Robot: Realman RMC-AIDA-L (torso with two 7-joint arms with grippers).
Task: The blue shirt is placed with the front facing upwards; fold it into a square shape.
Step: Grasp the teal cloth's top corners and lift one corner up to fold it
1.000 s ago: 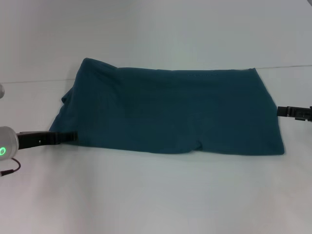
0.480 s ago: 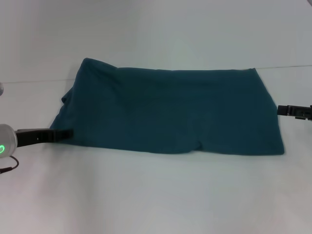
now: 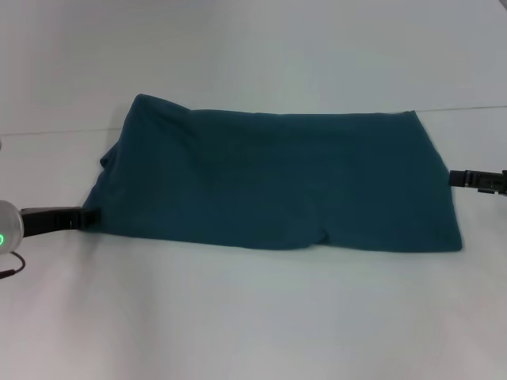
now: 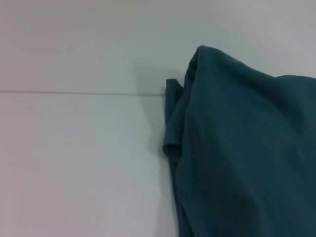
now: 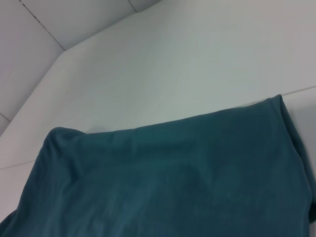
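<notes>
Left gripper point(image 3: 89, 218), reaching in low and level from the left edge, has its tips at the near-left corner of the blue shirt point(image 3: 277, 182); whether it grips cloth cannot be told. Right gripper point(image 3: 459, 178) extends level from the right, just beside the shirt's right edge, opening likewise unclear. The shirt lies folded into a wide band, plain side up, on the white table point(image 3: 253, 317).

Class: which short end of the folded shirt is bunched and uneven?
The end by the left hand: the blue shirt shows rumpled, protruding layers there, while the end near the right hand runs straight.
</notes>
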